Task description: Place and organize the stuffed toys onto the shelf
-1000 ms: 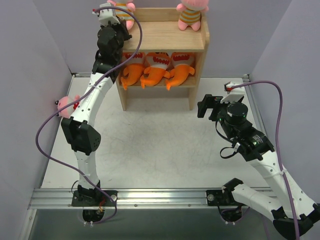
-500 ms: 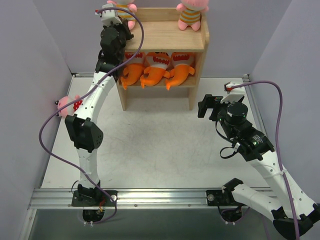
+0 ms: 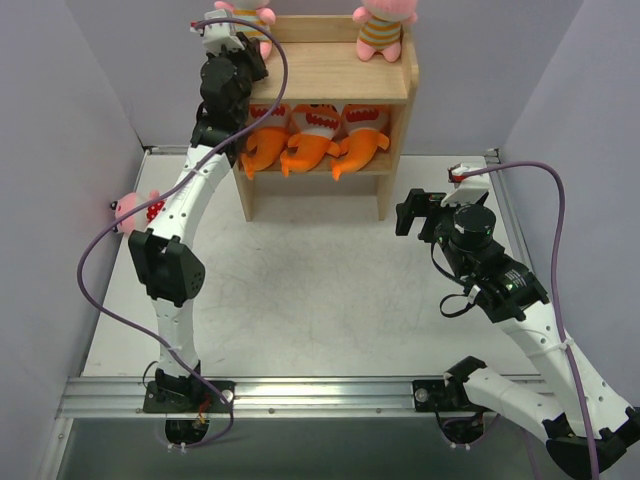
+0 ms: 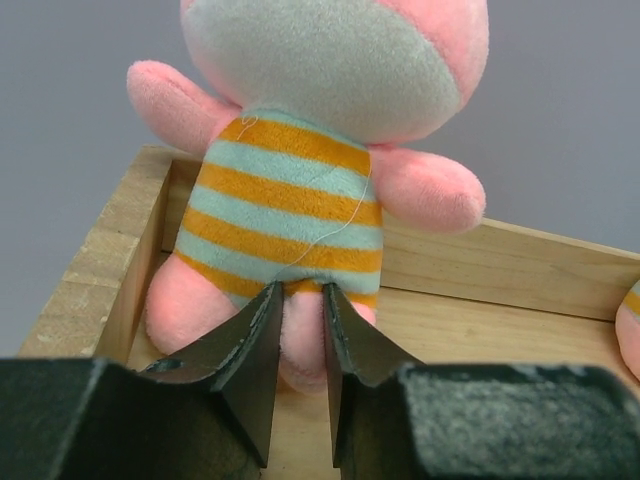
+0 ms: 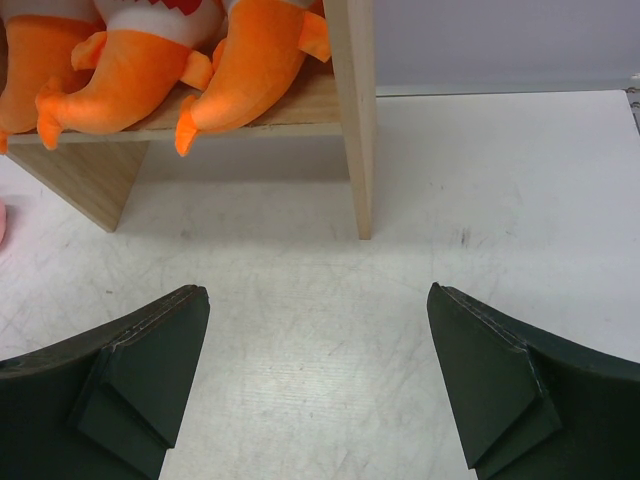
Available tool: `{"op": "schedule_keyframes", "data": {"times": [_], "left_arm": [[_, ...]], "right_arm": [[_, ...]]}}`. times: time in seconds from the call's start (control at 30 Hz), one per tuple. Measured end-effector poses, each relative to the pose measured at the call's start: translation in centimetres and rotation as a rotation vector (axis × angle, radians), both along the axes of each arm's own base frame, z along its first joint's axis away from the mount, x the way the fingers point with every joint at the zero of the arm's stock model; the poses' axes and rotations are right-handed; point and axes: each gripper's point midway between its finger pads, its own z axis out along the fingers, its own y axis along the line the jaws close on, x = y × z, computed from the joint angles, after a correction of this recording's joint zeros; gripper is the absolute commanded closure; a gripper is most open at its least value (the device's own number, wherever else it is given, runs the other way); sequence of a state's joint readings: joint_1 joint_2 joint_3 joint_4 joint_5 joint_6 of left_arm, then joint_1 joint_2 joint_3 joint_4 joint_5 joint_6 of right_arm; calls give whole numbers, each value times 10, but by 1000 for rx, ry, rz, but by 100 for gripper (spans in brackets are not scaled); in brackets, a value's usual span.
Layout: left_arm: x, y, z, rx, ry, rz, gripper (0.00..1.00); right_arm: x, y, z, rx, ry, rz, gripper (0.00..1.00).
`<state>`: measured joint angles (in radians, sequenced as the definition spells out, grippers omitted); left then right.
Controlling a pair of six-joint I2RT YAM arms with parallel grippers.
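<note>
The shelf (image 3: 330, 75) stands at the 12 o'clock edge of the table (image 3: 320, 300), its back against the rear wall. The left arm (image 3: 190, 200) reaches up along the shelf's 9 o'clock side panel. On the top board, a striped doll (image 4: 290, 210) sits upright in the 11 o'clock corner, tucked close to the raised rim on its side and back. The left gripper (image 4: 301, 290) is right at the doll's base. Its fingers (image 4: 262, 345) stand a narrow slit apart with pink plush showing in the slit, and I cannot tell whether they pinch it or only flank it. A second striped doll (image 3: 380, 30) sits upright at the 1 o'clock corner, with bare board between the two. On the tier below, three orange fish (image 3: 312, 135) lie side by side, touching, and their tails hang over the front edge. The rightmost fish is just beside the 3 o'clock side panel. A polka-dot doll (image 3: 130, 210) lies at the table's 9 o'clock edge, pressed between the left wall and the left arm and partly hidden by it. The right gripper (image 5: 316, 291) hangs above the table at about 3 o'clock, facing the shelf's front right foot. It is spread wide and holds nothing. Open tabletop lies between the shelf's feet and the arm bases at 6 o'clock.
</note>
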<state>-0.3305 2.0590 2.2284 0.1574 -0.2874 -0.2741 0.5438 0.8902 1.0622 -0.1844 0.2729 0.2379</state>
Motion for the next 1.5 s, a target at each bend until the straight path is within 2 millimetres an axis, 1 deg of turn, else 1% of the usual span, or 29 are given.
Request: {"op": "schedule_keyframes", "data": {"times": [0.17, 0.3, 0.6, 0.73, 0.83, 0.9, 1.13, 1.23, 1.4, 1.5], "left_arm": [[-4, 1, 5, -3, -15, -5, 62], [-6, 1, 9, -8, -29, -7, 60], [-7, 0, 9, -14, -38, -12, 54], [-9, 1, 14, -18, -47, -14, 53], [-13, 2, 17, -22, -57, -16, 53], [-16, 2, 19, -25, -61, -18, 50], [-26, 3, 34, -38, -92, -33, 44], [-30, 3, 39, -48, -104, -39, 44], [-35, 3, 39, -51, -107, -53, 40], [-43, 3, 43, -51, -111, -64, 38]], "right_arm": [[0, 0, 0, 0, 0, 0, 5], [0, 0, 0, 0, 0, 0, 5], [0, 0, 0, 0, 0, 0, 5], [0, 0, 0, 0, 0, 0, 5], [0, 0, 0, 0, 0, 0, 5], [0, 0, 0, 0, 0, 0, 5], [0, 0, 0, 0, 0, 0, 5], [0, 0, 0, 0, 0, 0, 5], [0, 0, 0, 1, 0, 0, 5], [0, 0, 0, 1, 0, 0, 5]]}}
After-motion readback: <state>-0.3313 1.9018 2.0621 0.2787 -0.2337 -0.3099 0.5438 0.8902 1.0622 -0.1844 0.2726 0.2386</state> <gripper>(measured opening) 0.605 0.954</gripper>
